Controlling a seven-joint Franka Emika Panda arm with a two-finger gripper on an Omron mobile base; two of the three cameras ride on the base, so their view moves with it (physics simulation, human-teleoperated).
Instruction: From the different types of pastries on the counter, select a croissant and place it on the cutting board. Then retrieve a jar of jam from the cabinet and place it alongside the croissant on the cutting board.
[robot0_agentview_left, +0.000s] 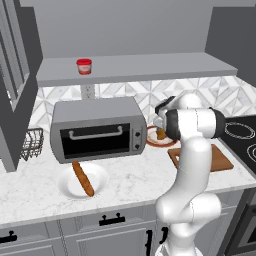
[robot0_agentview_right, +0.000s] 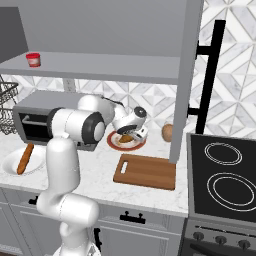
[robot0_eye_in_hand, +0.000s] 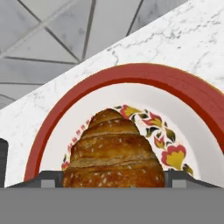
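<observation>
End effector (robot0_agentview_right: 131, 136) fingers flank croissant (robot0_eye_in_hand: 113, 151) on red-rimmed plate (robot0_eye_in_hand: 183, 87); whether they pinch it cannot be told.

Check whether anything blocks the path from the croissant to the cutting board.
Nothing visible does. The croissant sits on the red-rimmed plate, and only bare counter separates it from the cutting board.

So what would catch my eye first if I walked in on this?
The white arm bends over the counter, its gripper down at a golden croissant on a red-rimmed plate. A baguette lies on a white plate before the toaster oven, and a jar of jam sits on the shelf above.
</observation>
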